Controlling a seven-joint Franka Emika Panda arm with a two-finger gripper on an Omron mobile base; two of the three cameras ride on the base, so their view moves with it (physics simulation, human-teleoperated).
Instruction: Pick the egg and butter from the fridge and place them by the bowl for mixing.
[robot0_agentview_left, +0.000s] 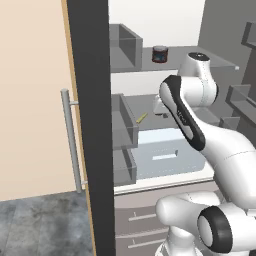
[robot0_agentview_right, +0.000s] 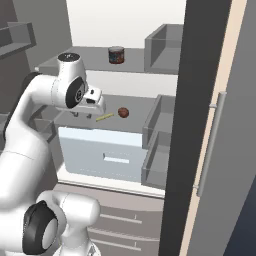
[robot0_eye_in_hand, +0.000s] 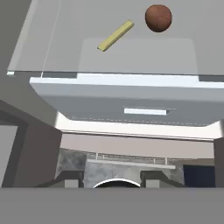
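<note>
Perhaps apart, butter (robot0_eye_in_hand: 115, 36) and egg (robot0_eye_in_hand: 158, 18) near shelf (robot0_eye_in_hand: 52, 52) edge.

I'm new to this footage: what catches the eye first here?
The white arm reaching into the open fridge, its gripper over the middle shelf. On that shelf lie the thin yellow butter and, beside it, a brown egg. A dark jar stands on the shelf above.

Quick count in the open fridge (robot0_agentview_right: 200, 100): 1 butter (robot0_eye_in_hand: 115, 36) stick, 1 brown egg (robot0_eye_in_hand: 158, 18), both on the mid shelf. 1 dark jar (robot0_agentview_right: 116, 54) w/ red band up top. 1 pale drawer (robot0_agentview_right: 105, 152) below. Door bins (robot0_agentview_left: 124, 127): 6 showing. 1 silver bar handle (robot0_agentview_left: 70, 140) on each door.
</note>
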